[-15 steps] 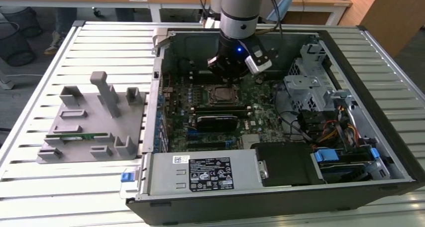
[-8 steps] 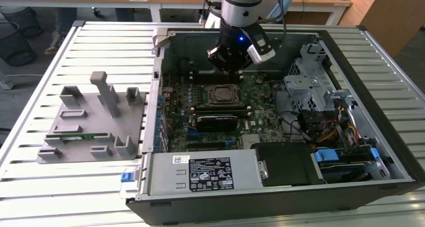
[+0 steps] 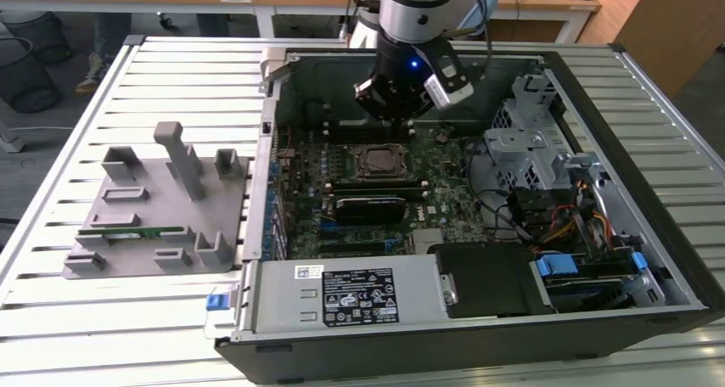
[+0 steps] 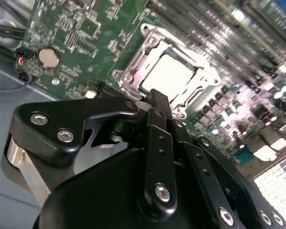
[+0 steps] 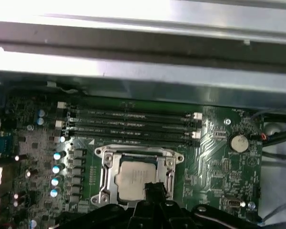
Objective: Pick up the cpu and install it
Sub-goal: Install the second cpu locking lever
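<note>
one cpu (image 5: 135, 178) sits in its socket (image 5: 109, 168); above it, jaws pressed together, holding nothing.

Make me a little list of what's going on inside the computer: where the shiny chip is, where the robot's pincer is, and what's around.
cpu: silver square lying in the socket frame on the green motherboard
pincer: above the board, close beside the socket, holding nothing
memory slots: long dark rows next to the socket
coin battery: round, on the board
grey holder tray: outside the case, at the exterior view's left
</note>
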`<state>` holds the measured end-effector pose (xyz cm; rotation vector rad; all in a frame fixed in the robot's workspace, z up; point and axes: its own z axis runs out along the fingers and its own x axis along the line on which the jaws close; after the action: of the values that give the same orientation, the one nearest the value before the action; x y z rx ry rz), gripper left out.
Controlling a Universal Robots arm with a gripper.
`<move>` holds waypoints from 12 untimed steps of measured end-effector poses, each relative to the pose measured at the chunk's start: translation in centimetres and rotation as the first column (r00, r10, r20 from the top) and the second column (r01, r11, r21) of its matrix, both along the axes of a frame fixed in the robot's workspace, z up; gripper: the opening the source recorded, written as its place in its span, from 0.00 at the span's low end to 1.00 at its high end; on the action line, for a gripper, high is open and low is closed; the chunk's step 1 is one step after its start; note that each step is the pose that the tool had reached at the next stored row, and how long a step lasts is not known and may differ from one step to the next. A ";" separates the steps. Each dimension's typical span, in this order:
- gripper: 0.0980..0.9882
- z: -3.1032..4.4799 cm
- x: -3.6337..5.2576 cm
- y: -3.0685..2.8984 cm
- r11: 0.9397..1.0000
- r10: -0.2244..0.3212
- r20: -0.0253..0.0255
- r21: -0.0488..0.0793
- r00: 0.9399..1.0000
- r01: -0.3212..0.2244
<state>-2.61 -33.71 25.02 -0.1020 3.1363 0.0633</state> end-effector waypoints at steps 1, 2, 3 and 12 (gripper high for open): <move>0.01 0.00 0.00 -0.33 1.000 0.000 -0.001 0.000 1.000 0.000; 0.01 0.00 0.00 -0.64 1.000 -0.001 -0.001 0.000 1.000 0.001; 0.01 0.00 0.00 -0.93 1.000 -0.001 -0.002 0.000 1.000 0.001; 0.01 -0.04 0.00 -3.51 1.000 -0.001 -0.008 0.000 1.000 0.001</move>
<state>-2.61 -37.21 24.97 -0.1002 3.1442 0.0638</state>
